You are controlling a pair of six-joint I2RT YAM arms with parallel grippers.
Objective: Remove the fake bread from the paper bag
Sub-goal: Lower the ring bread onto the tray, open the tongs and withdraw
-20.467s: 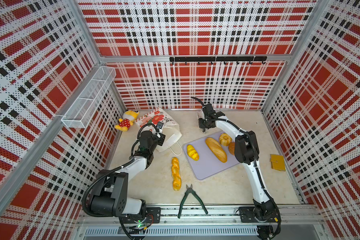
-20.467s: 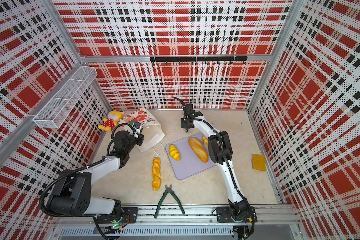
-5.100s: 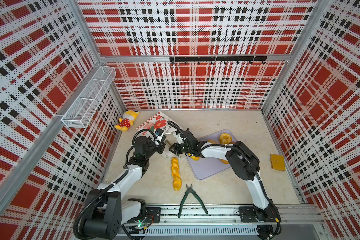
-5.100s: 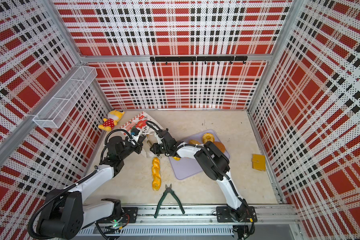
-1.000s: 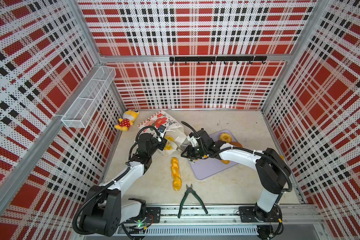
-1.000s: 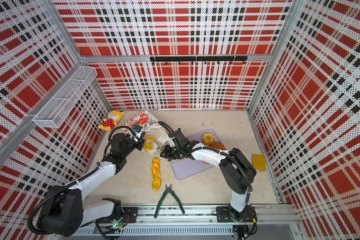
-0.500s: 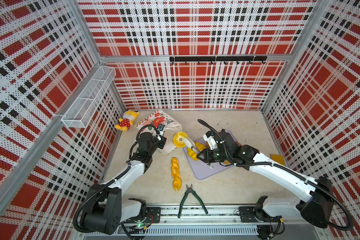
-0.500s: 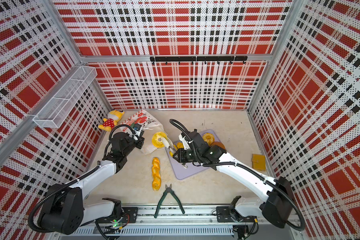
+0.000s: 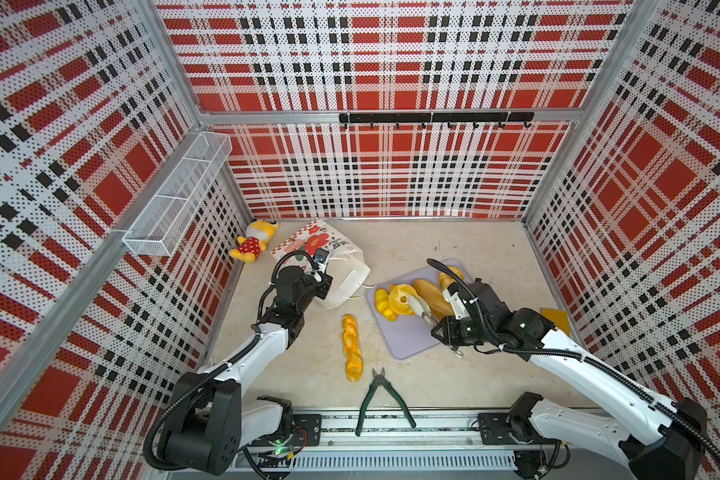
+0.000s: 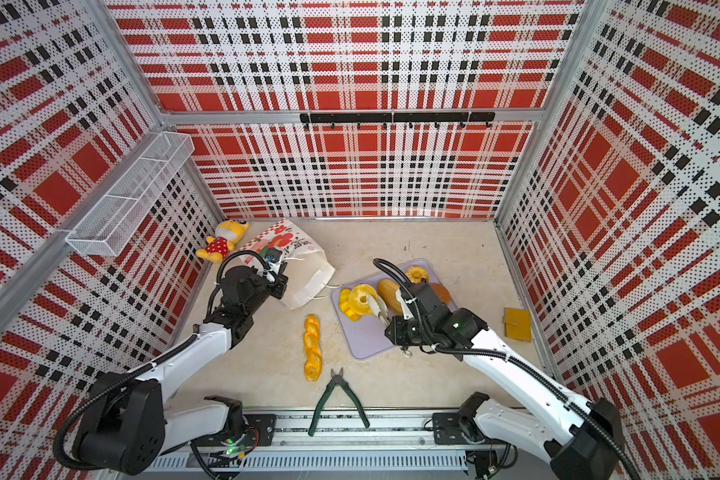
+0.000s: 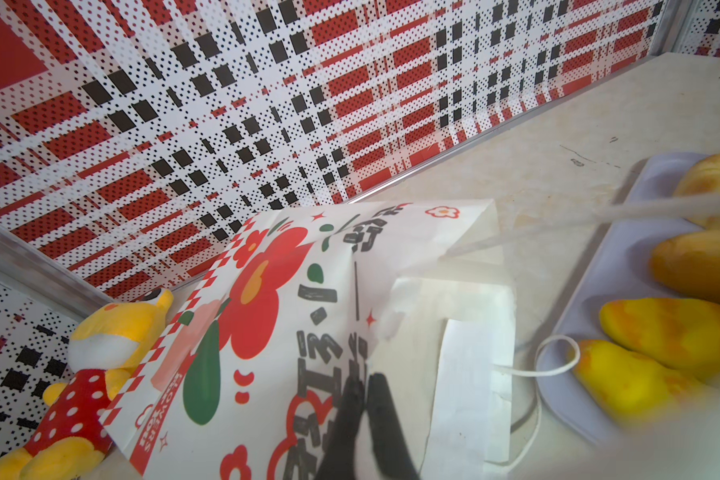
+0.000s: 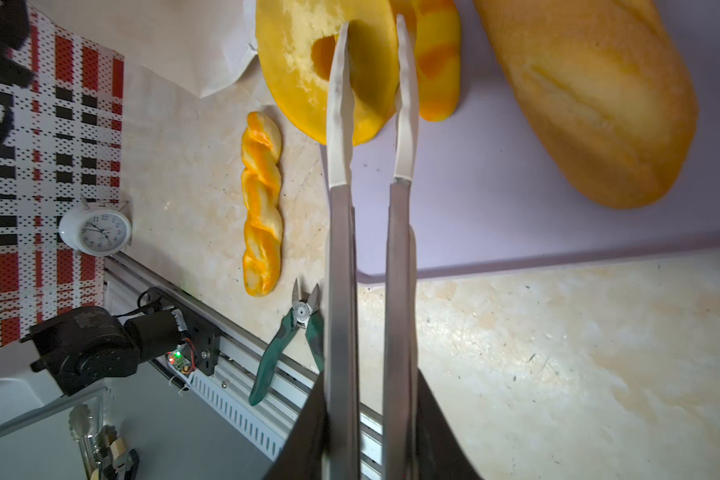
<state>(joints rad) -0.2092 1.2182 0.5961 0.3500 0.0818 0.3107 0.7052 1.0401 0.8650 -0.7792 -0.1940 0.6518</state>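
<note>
I read the paper bag (image 11: 308, 291) as matt white paper, creased, with flat printed ink. The ring bread (image 12: 292, 91) looks smooth and faintly glossy, like moulded foam or plastic; the long loaf (image 12: 591, 95) is duller, with a floury finish. The right claw (image 12: 373, 21) carries brushed metal blades ending in matt whitish tips. I see the tray (image 12: 495, 216) as smooth lilac plastic, the counter (image 12: 558, 353) as mottled, scuffed stone-look, the plush doll (image 11: 113, 328) as fuzzy cloth.

Paper bag (image 9: 336, 266): rear left of surface (image 9: 454, 386). Doll (image 9: 253, 246): behind-left of bag. Tray (image 9: 408, 341): right of bag, bearing long loaf (image 9: 428, 291), ring bread (image 9: 396, 301) over its left part. Twisted braid (image 9: 352, 347): before bag. Cutters (image 9: 378, 381): before braid.
</note>
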